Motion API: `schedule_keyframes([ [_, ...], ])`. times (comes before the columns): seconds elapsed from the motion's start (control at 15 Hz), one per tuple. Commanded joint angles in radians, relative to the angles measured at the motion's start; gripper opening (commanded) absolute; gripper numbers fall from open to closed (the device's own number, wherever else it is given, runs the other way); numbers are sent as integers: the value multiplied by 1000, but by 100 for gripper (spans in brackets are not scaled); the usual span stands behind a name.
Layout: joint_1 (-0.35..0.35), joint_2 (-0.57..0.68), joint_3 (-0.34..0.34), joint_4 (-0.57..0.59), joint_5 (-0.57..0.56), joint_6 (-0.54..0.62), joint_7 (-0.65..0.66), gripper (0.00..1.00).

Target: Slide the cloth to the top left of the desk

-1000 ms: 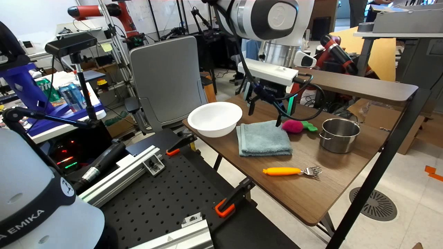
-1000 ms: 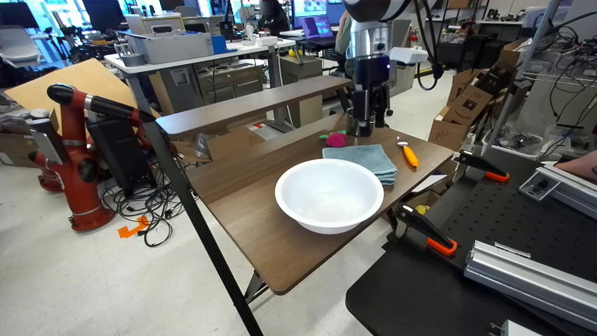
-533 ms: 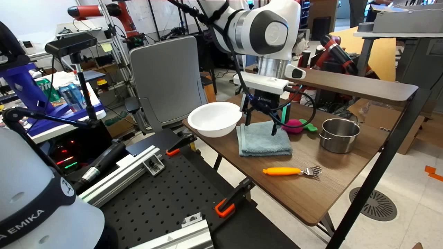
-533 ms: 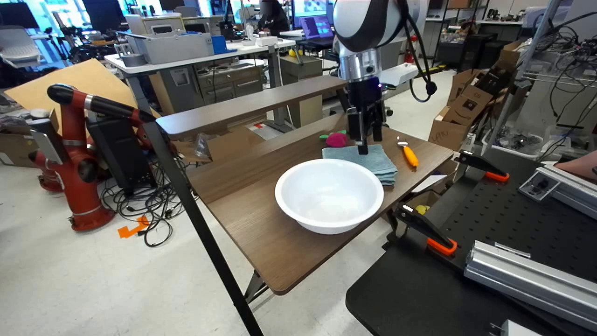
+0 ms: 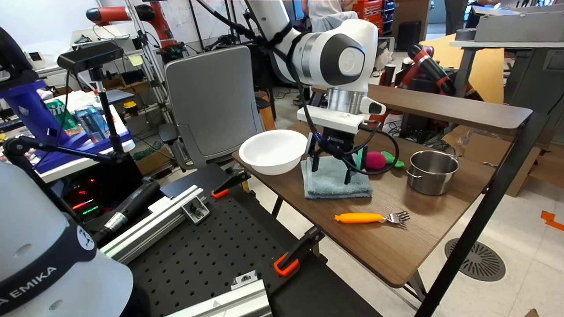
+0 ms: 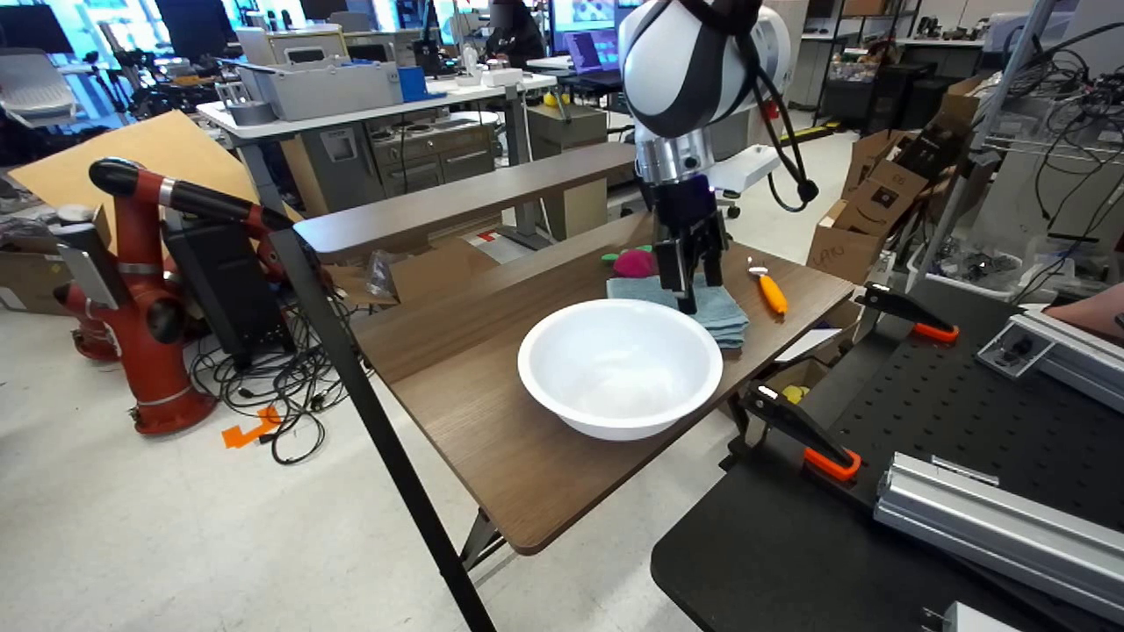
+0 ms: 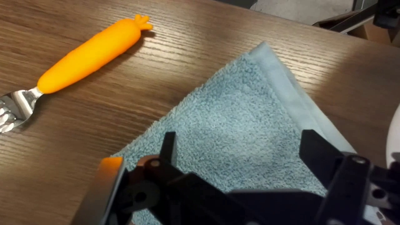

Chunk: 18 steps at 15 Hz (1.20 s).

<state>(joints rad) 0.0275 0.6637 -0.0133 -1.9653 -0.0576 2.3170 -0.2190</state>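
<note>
Both fingers (image 7: 318, 157) of the tool (image 7: 242, 150) apart above the cloth (image 7: 231, 122).

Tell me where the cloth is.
In an exterior view, the cloth lies on the desk, right of the white bowl, beneath the open gripper.

The cloth (image 7: 234, 125) is teal-grey, the desk (image 7: 93, 118) brown with streaky grain, the bowl (image 6: 620, 360) white.

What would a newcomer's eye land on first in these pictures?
Probably the big white bowl, standing on the brown desk beside the folded teal-grey cloth in both exterior views. Next, the black gripper, spread open over that cloth. In the wrist view, the orange-handled fork also stands out, lying on the wood at the upper left.
</note>
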Motion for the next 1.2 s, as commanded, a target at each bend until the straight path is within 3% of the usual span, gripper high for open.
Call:
schedule_keyframes([
  [0.0,-7,37,2,40,-31,6,31,100],
  [1.13,-6,146,1,190,-22,-6,67,100],
])
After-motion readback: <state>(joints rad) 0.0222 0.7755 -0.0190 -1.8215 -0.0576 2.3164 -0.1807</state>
